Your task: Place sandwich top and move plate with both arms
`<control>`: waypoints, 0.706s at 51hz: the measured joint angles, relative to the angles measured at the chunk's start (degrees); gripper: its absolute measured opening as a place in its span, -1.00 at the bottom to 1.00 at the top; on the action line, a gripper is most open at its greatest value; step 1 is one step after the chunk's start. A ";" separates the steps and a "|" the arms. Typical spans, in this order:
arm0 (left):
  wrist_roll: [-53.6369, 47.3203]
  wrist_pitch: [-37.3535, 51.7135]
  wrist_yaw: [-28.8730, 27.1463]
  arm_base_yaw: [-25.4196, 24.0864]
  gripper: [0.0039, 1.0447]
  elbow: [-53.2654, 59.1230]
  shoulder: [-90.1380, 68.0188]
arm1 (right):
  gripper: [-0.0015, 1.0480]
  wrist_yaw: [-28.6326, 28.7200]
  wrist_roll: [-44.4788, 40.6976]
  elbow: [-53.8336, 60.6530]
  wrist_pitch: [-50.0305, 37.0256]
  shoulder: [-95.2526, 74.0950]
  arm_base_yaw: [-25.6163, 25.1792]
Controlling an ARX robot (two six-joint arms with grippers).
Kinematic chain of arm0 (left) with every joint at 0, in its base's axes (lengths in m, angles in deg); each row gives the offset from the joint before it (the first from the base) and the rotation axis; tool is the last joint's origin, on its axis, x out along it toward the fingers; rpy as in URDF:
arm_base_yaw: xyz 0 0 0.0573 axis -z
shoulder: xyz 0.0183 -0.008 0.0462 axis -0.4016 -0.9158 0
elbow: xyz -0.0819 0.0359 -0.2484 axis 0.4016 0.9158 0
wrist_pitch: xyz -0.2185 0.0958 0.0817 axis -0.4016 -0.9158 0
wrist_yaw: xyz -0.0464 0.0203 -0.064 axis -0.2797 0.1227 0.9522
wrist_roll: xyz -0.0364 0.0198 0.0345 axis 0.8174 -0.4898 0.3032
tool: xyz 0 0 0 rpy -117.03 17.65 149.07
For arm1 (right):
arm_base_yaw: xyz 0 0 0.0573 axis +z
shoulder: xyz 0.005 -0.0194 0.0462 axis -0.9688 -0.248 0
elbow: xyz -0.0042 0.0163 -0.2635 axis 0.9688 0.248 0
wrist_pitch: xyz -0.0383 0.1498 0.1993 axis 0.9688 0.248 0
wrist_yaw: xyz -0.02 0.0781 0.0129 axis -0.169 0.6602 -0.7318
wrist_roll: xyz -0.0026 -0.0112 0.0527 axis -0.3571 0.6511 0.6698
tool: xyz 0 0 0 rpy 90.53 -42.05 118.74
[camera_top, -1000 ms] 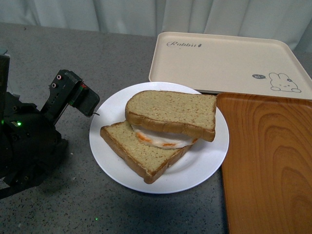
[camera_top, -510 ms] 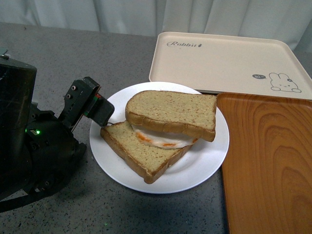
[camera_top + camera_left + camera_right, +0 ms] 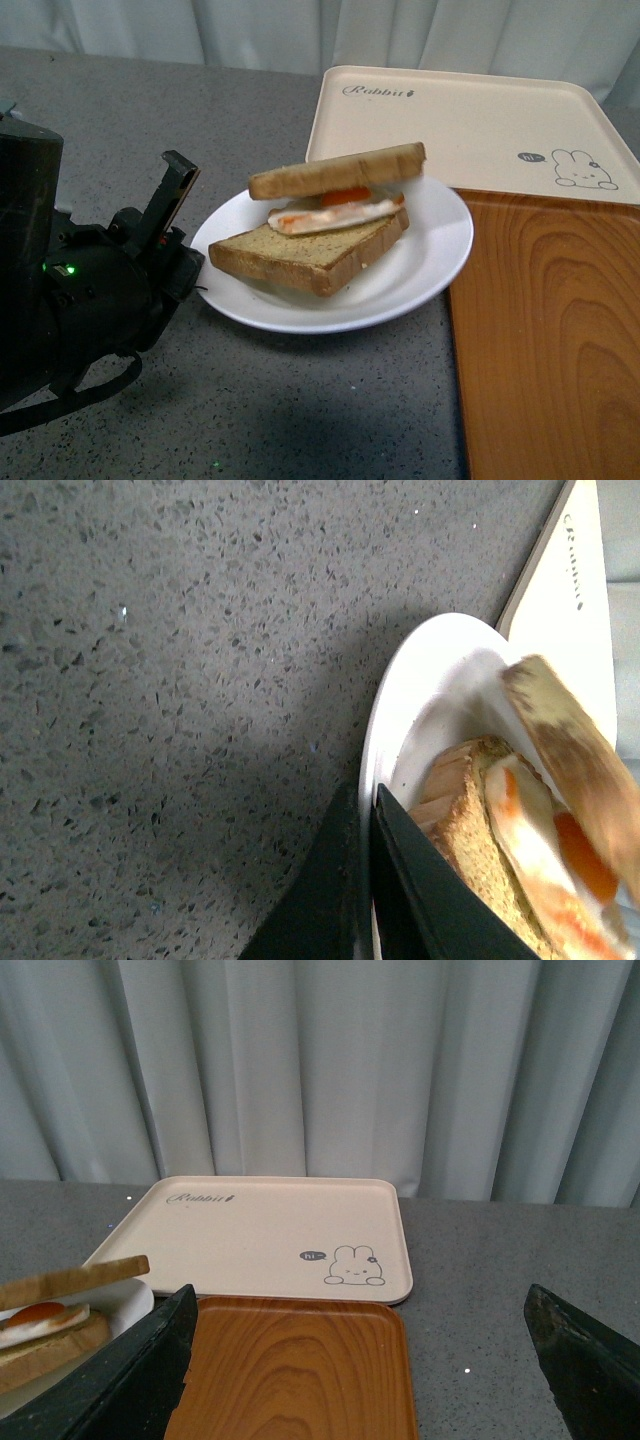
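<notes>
The white plate [image 3: 430, 250] carries a sandwich: the sandwich top [image 3: 335, 170] lies on a fried egg [image 3: 330, 212] over a lower bread slice [image 3: 300, 255]. My left gripper [image 3: 192, 262] is shut on the plate's left rim, and the plate is held off the table. In the left wrist view its jaws [image 3: 372, 800] pinch the rim [image 3: 398, 690], beside the lower bread slice. My right gripper [image 3: 358, 1300] is open and empty above the wooden tray, right of the plate [image 3: 125, 1305]. It is out of the front view.
A cream rabbit-print tray [image 3: 460, 120] lies behind the plate. An orange-brown wooden tray [image 3: 550, 330] lies right of the plate, touching its edge. Grey speckled tabletop [image 3: 280, 400] is in front. Curtains hang at the back.
My left gripper moved right onto the plate's left rim and shut on it. The plate rose and now shows more edge-on, with the sandwich seen from the side.
</notes>
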 joint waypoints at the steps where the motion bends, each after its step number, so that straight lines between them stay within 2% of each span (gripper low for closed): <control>1: -0.02 0.04 0.02 -0.02 -0.93 0.00 0.04 | 0.83 0.00 0.00 0.00 0.00 0.00 0.00; 25: -0.59 1.01 -0.74 -1.51 -0.93 -0.07 4.11 | 0.83 -0.02 0.00 0.00 0.00 0.00 0.00; 36: -0.92 -2.58 -1.62 -3.61 -0.93 -6.80 5.60 | 0.83 0.00 0.00 0.00 0.00 0.00 0.00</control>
